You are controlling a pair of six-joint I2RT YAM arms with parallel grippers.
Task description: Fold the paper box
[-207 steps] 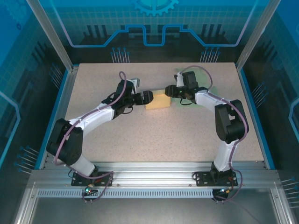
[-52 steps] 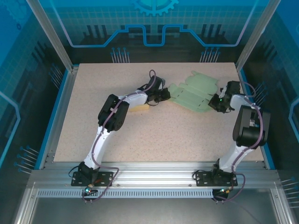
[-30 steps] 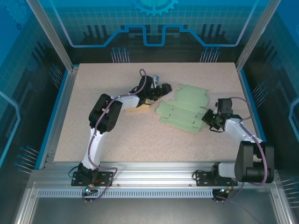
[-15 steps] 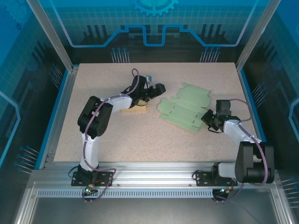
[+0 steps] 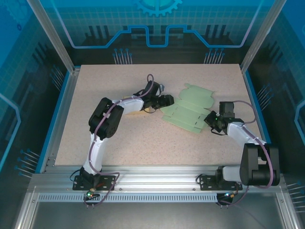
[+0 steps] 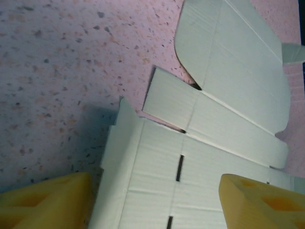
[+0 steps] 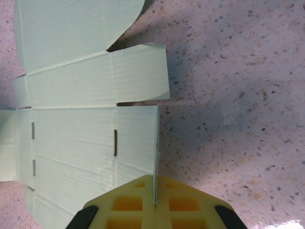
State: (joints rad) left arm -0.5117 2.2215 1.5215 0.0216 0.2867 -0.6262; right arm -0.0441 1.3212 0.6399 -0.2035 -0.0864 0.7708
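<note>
A pale green flat paper box blank (image 5: 188, 112) lies unfolded on the table right of centre, its flaps and slots facing up. My right gripper (image 5: 210, 119) is shut on the blank's right edge, and the right wrist view shows the sheet (image 7: 86, 138) pinched edge-on between the yellow fingers (image 7: 155, 202). My left gripper (image 5: 167, 100) is at the blank's left edge. In the left wrist view it stands open (image 6: 152, 210), one yellow finger (image 6: 43, 200) over the table and the other over the sheet (image 6: 214, 143), touching nothing I can see.
A tan folded box (image 5: 137, 112) lies just left of the blank, partly under my left forearm. The speckled table (image 5: 143, 152) is bordered by blue rails and an aluminium frame.
My right gripper dragged the blank from the far right toward the centre and nearer, and now holds it almost still. In the last half second my left gripper moved right to the blank's left edge.
</note>
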